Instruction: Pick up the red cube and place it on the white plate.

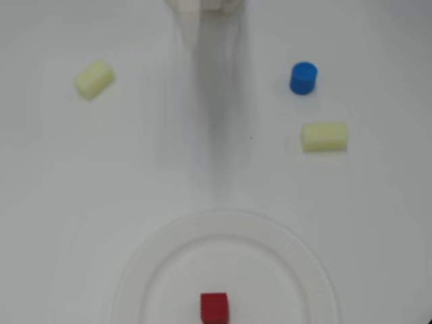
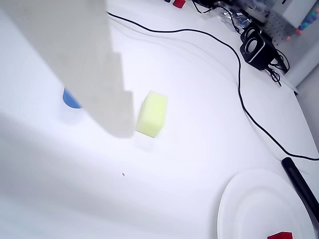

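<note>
- Only a pale, blurred part of the hand [image 2: 84, 64] is seen in the wrist view, entering from the upper left; whether its fingers are spread or closed cannot be told, and nothing is seen held in it.
- At the top edge of the overhead view a white piece of the arm [image 1: 199, 13] is shown, with a long grey shadow cast below it on the counter [image 1: 135, 175].
- The red cube [image 1: 214, 308] is seen resting on the white plate [image 1: 297, 253], inside its flat centre, near the bottom edge of the overhead view and partly cut off by it.
- In the wrist view the cube [image 2: 280, 235] is caught only as a red sliver at the bottom edge, on the plate [image 2: 239, 204] in the lower right corner.
- A blue cylinder [image 1: 303, 77] is shown upright on the counter at the upper right of the overhead view, well apart from the plate.
- A pale yellow block [image 1: 325, 136] lies just below the cylinder in that view; it is also seen in the wrist view [image 2: 152, 113], beside the hand's blurred edge.
- A second pale yellow block [image 1: 94, 79] lies tilted at the upper left of the overhead view.
- A black cable [image 2: 239, 94] is seen running across the counter in the wrist view, with a small black speaker [image 2: 257, 48] near the upper right.
</note>
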Robot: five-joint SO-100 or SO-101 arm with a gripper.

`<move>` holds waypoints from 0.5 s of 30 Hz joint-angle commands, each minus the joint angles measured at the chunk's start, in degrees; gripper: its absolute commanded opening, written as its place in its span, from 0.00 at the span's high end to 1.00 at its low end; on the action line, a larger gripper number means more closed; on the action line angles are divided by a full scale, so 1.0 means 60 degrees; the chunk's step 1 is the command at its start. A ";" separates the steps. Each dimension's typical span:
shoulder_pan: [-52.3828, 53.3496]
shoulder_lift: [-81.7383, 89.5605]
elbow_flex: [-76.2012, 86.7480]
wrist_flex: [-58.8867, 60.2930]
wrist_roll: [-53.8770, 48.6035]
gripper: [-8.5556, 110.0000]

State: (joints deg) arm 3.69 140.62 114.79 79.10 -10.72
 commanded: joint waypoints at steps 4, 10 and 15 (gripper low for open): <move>0.0293 0.3120 0.4116 -0.2373 -0.0410 0.68; 0.0220 0.3955 0.6313 -0.3486 -0.0308 0.67; -0.0146 0.4307 0.7939 -0.3896 -0.0117 0.65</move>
State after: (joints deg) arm 3.87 164.97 158.73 57.04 -12.13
